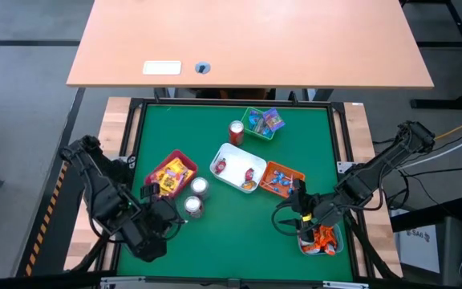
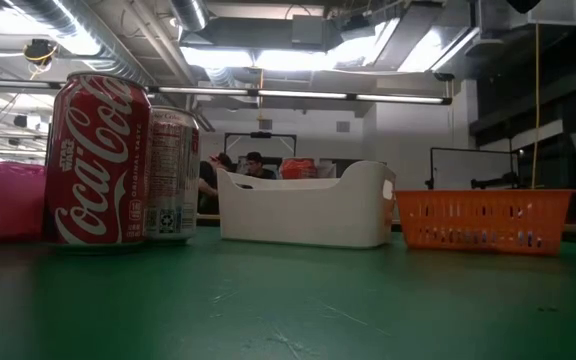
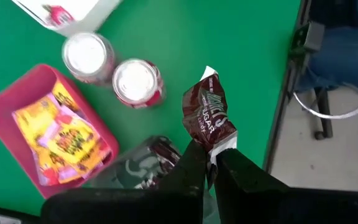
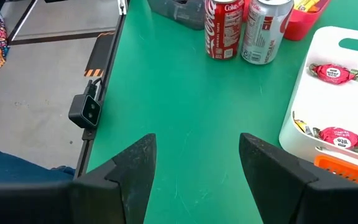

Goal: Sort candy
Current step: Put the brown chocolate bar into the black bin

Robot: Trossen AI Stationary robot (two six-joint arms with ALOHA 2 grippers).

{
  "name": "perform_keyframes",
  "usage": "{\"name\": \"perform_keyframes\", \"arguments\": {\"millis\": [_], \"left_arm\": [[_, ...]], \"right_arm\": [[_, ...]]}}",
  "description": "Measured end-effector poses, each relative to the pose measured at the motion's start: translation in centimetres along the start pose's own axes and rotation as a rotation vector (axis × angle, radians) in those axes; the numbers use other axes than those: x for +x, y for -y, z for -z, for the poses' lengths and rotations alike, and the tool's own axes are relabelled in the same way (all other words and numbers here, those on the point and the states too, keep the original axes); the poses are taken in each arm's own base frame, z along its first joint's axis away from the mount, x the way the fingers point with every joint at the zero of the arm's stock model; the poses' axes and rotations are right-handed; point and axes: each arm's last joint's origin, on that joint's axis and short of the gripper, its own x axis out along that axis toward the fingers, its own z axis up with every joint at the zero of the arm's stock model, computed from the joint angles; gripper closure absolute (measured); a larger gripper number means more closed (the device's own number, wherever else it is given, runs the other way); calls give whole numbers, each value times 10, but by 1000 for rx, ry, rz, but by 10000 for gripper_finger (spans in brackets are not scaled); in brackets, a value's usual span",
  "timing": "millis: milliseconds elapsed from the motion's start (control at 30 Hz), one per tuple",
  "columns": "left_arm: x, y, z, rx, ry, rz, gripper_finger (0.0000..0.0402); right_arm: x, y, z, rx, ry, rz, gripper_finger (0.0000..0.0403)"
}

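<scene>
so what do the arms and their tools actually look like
Both arms are dark, near-black jointed links with bundled black cables along them. The left tool has two narrow, tapered black fingers. The right tool has two broad, flat, matte dark-grey fingers with angled edges. A yellow marking shows near the right wrist in the high view.

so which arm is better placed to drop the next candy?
Left. Its gripper is shut on a brown candy wrapper, near the pink tray. The right gripper is open and empty, over bare green mat.
</scene>
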Motion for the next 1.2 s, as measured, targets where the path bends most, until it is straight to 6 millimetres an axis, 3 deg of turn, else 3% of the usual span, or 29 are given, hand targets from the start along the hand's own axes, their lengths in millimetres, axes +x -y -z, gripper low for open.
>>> {"name": "perform_keyframes", "arguments": {"millis": [500, 900, 1200], "left_arm": [[2, 1, 2, -20, 48, -38, 397], [63, 0, 38, -52, -305, -154, 397], [98, -11, 63, -104, -466, -279, 397]], "right_arm": [[0, 2, 3, -13, -29, 16, 173], [0, 2, 4, -18, -41, 23, 173], [-2, 3, 4, -59, -29, 38, 173]]}}
